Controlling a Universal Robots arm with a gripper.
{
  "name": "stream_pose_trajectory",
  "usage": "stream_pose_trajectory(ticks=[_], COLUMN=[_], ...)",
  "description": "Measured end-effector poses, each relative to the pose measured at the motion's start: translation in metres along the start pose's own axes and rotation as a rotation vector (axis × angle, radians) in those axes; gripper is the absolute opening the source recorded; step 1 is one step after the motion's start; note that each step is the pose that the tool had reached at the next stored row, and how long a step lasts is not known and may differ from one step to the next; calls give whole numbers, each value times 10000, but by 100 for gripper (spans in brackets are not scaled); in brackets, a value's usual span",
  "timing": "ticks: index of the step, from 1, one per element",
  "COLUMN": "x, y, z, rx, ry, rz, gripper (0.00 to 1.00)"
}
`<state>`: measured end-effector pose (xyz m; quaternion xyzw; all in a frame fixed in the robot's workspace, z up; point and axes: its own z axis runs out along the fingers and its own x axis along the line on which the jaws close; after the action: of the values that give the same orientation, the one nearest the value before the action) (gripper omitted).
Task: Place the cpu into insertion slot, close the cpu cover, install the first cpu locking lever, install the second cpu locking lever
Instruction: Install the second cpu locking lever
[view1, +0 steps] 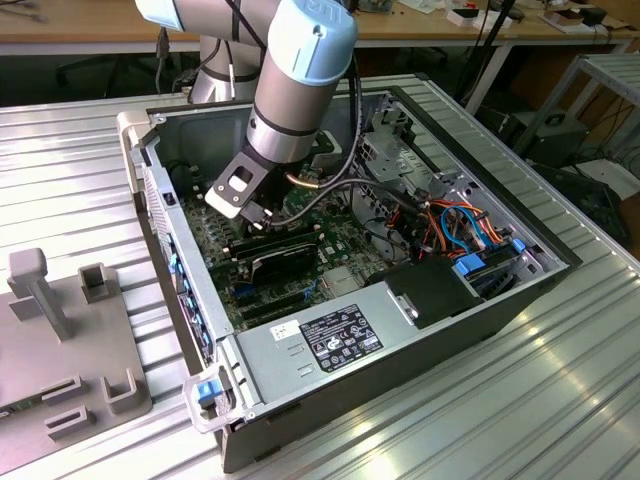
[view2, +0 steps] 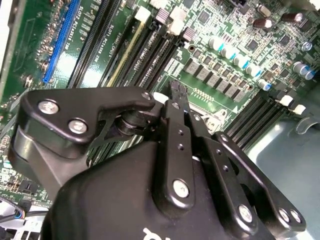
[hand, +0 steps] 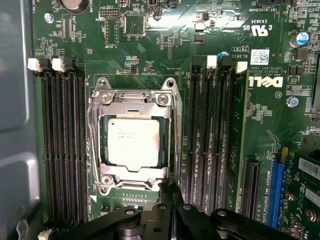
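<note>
While my black end effector (hand: 170, 192) hangs with its fingers pressed together on nothing, the square silvery-tan metal cpu (hand: 134, 143) sits just ahead of its tips, seated in the metal-rimmed insertion slot (hand: 95, 145) (thin silvery cpu cover (hand: 134, 102) lowered around it).

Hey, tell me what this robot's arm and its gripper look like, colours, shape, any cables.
The arm is a thick silver-grey metal tube with light blue caps at its joints. A black cable loops from the wrist end. A dark bracket with a pale plate sits near the wrist. The gripper is matte black, built of flat linkage bars pinned with silver screws; its jaws are narrow.
</note>
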<state>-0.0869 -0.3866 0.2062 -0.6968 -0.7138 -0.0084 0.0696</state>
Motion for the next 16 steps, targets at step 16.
stream_pose_trajectory(ticks=[16], x=[-11], y=[-15], z=[42], rx=[1], ry=[32], rz=[-2], gripper=[11])
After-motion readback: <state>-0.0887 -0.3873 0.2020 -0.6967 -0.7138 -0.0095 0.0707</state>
